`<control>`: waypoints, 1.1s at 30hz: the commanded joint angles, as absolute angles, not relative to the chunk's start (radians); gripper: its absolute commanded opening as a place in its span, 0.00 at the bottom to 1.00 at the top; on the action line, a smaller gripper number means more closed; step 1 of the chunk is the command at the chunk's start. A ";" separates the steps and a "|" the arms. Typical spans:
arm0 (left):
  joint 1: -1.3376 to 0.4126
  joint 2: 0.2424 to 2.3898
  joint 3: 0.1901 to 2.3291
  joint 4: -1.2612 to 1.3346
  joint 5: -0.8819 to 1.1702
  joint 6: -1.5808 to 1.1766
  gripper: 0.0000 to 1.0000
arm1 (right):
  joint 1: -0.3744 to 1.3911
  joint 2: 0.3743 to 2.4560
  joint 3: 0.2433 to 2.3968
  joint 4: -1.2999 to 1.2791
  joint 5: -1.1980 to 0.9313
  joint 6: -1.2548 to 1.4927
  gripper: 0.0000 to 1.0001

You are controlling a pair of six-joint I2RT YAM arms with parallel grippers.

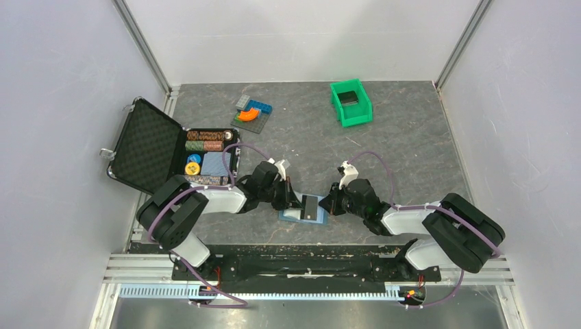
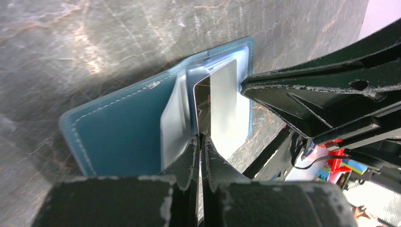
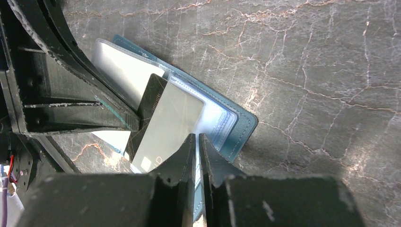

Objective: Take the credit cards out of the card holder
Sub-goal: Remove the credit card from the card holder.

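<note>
- The left tool (image 2: 201,144), at the wallet's (image 2: 118,127) left, is clenched on the card's (image 2: 222,101) edge. Keep that pinch firm and draw the card out flat.
- The card sits partly out of the wallet, which lies open on the worktop (image 1: 411,157).
- The right tool (image 3: 196,144), at the wallet's right edge, is pinched together. I cannot tell whether it is on the pocket or the card. It should anchor the wallet.
</note>
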State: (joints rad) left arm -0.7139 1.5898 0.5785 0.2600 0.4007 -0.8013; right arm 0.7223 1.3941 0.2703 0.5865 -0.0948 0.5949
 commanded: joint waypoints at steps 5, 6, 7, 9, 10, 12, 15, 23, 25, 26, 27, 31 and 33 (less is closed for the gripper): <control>-0.675 1.518 0.538 0.255 0.386 -0.854 0.02 | 0.713 1.398 0.239 0.509 -0.058 0.577 0.08; -0.674 1.509 0.535 0.249 0.381 -0.856 0.02 | 0.712 1.397 0.240 0.506 -0.056 0.576 0.08; -0.672 1.499 0.531 0.244 0.377 -0.856 0.02 | 0.712 1.395 0.240 0.502 -0.055 0.574 0.08; -0.667 1.476 0.527 0.226 0.368 -0.856 0.02 | 0.709 1.393 0.240 0.499 -0.053 0.572 0.08; -0.665 1.461 0.524 0.215 0.362 -0.855 0.02 | 0.708 1.392 0.239 0.499 -0.054 0.571 0.09; -0.660 1.430 0.516 0.199 0.353 -0.851 0.02 | 0.707 1.389 0.239 0.499 -0.056 0.571 0.08; -0.657 1.384 0.507 0.162 0.343 -0.850 0.02 | 0.707 1.381 0.244 0.499 -0.067 0.564 0.09; -0.657 1.285 0.498 0.079 0.319 -0.835 0.02 | 0.707 1.326 0.287 0.471 -0.120 0.533 0.12; -0.657 1.258 0.503 0.055 0.316 -0.825 0.02 | 0.707 1.299 0.307 0.451 -0.132 0.513 0.14; -0.657 1.246 0.504 0.049 0.316 -0.819 0.02 | 0.707 1.283 0.316 0.435 -0.137 0.502 0.15; -0.657 1.231 0.504 0.041 0.316 -0.813 0.02 | 0.706 1.264 0.327 0.424 -0.142 0.492 0.17; -0.657 1.177 0.510 0.008 0.322 -0.778 0.02 | 0.700 1.177 0.347 0.407 -0.191 0.444 0.26; -0.657 1.157 0.523 -0.038 0.326 -0.759 0.02 | 0.689 1.151 0.363 0.394 -0.224 0.399 0.34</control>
